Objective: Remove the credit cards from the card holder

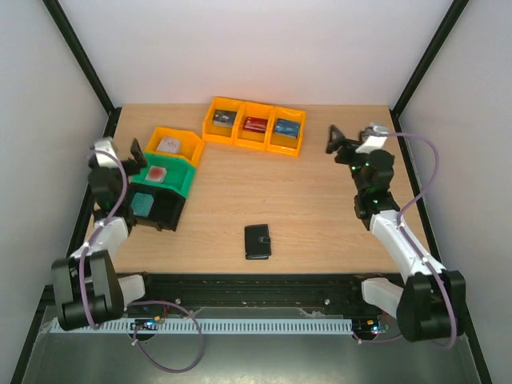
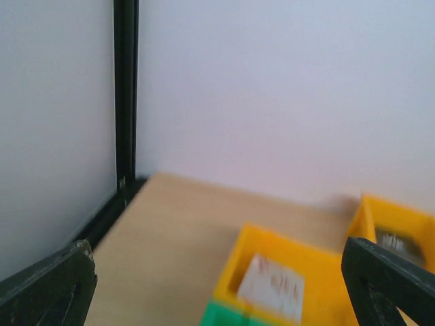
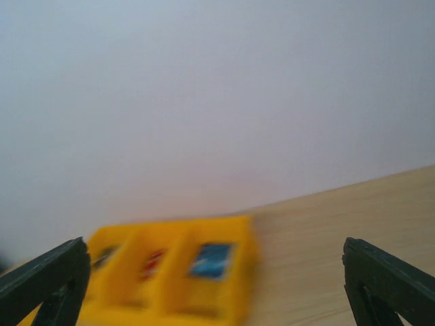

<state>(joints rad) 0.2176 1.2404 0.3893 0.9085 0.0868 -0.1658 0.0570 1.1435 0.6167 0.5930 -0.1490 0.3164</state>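
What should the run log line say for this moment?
card holder: closed, flat on table, ungripped | left fingers: open, empty | right fingers: open, empty

Nothing can be read; print on the white card (image 2: 273,287) is blurred.

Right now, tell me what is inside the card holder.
The card holder lies shut on the table, so only its black outer cover shows. Anything inside is hidden by that cover; no card edge sticks out.
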